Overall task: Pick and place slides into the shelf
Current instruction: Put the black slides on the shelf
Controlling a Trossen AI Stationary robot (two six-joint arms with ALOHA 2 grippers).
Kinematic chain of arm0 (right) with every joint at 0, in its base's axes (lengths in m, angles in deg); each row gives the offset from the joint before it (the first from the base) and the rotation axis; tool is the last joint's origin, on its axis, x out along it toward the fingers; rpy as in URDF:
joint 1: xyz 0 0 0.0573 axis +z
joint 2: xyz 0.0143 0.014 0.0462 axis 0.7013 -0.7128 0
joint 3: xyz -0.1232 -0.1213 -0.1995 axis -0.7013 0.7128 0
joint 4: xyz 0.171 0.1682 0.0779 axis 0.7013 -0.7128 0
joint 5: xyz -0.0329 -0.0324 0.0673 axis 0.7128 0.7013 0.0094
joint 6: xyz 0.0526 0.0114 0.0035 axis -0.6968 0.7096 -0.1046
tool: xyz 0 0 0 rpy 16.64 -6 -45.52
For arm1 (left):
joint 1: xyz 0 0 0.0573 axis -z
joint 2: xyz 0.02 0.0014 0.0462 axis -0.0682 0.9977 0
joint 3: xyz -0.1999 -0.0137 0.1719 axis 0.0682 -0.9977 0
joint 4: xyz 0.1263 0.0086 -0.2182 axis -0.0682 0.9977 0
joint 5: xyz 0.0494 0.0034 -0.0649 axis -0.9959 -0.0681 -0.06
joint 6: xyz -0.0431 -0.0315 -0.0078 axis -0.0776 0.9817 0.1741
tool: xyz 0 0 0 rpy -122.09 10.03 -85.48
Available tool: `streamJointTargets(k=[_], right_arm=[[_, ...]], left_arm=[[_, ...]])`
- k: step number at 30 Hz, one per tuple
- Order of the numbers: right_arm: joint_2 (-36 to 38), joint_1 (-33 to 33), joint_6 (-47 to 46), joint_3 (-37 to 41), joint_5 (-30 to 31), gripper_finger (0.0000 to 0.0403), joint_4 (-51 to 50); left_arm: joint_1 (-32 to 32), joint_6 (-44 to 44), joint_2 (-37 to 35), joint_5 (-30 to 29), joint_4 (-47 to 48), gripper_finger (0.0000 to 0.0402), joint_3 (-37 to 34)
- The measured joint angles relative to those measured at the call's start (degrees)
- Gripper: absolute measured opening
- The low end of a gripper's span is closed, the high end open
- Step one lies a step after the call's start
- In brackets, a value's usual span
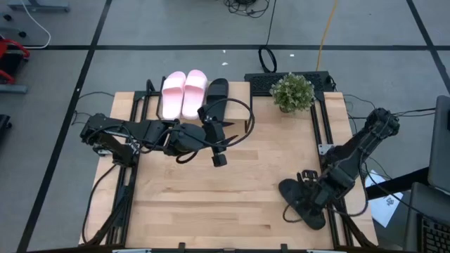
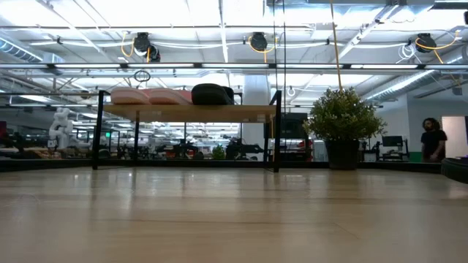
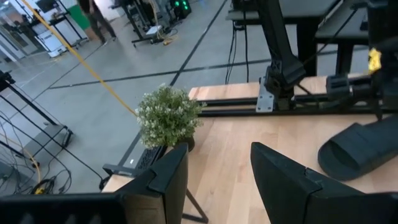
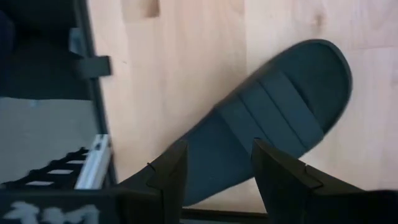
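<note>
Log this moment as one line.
shelf: two pink slides, one black slide | left end effector: open, empty | right end effector: open over last black slide

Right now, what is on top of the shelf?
The shelf carries two pink slides side by side and one black slide beside them. The left arm's cables cover part of its top, so that part stays unseen.

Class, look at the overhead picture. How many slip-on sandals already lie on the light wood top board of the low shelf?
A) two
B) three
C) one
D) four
B: two pale pink slides and one matte black slide lie on the shelf; the other black slide is on the tabletop.
</note>
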Motion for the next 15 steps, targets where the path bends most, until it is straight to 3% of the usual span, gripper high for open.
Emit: streamJointTargets(k=[4, 15], right_arm=[[0.0, 3.4, -2.3, 1.6, 3.1, 0.0164, 0.0], [-2.8, 7.9, -5.7, 6.7, 3.3, 0.0164, -0.1]], left_arm=[[0.0, -0.4, 0.0, 0.0, -1.6, 0.0175, 0.0], [0.0, -0.1, 0.0, 0.0, -2.4, 0.0175, 0.0]])
